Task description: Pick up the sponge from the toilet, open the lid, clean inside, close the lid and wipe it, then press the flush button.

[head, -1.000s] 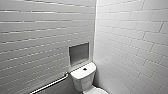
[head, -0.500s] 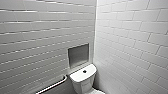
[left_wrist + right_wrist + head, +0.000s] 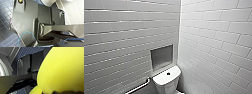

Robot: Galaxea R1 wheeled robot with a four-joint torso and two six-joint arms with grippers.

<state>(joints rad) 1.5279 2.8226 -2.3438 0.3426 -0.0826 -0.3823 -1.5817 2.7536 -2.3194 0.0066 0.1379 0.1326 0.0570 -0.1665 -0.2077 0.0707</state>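
Yellow sponge (image 3: 62, 69) lies close against my right wrist camera, one piece, with a smaller rounded lobe of it at the lower edge. It hangs clear of the floor and of the toilet, pinched in my right tool (image 3: 58, 91), of which a dark strip shows at the sponge's edge.

Right arm: the wrist looks past the sponge and my own dark plate and bar onto dark blue floor tiles, with a curved white ceramic side of the toilet close beside.

Left arm: the wrist looks across my dark plate and jointed bar onto the floor (image 3: 5, 15) of small dark blue tiles, with white tiles beyond and a rounded white body at the far edge. A thin blue cable (image 3: 26, 33) loops over the plate. Left tool: I cannot tell whether it is spread or pressed together.

Head view, aimed at a room corner:
- One toilet (image 3: 166, 83), standing in the corner, its boxy tank near both walls.
- One flush button (image 3: 168, 73), dark and round, in the centre of the flat tank top.
- One recessed niche (image 3: 161, 57) in the wall, just above the tank.
- One metal grab bar (image 3: 140, 86), fixed low on the same wall beside the tank.
- Two walls (image 3: 121, 37) of white oblong tiles, meeting at the corner.
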